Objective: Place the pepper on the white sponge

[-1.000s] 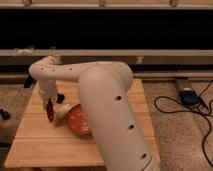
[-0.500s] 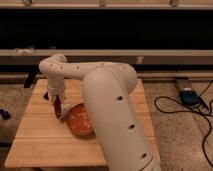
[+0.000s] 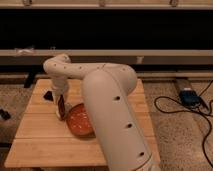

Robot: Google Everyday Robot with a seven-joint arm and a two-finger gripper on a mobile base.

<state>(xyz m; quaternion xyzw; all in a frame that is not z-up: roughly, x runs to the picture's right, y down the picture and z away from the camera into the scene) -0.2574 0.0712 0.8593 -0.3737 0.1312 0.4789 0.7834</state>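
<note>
My gripper (image 3: pixel 60 98) hangs from the white arm over the left part of the wooden table (image 3: pixel 35 145). It is shut on the pepper (image 3: pixel 61 106), a slim dark red chili that hangs upright below it. The pepper's lower tip is just above a small pale patch (image 3: pixel 58 115) at the left rim of the orange plate (image 3: pixel 81 121). This patch looks like the white sponge and is mostly hidden. The arm's large forearm (image 3: pixel 112 110) covers the right side of the table.
A small black object (image 3: pixel 48 94) lies on the table just left of the gripper. A dark cabinet front runs behind the table. Cables and a blue box (image 3: pixel 189 96) lie on the floor at the right.
The gripper has moved to the right with the pepper, from the table's left side to the orange plate's left rim.
</note>
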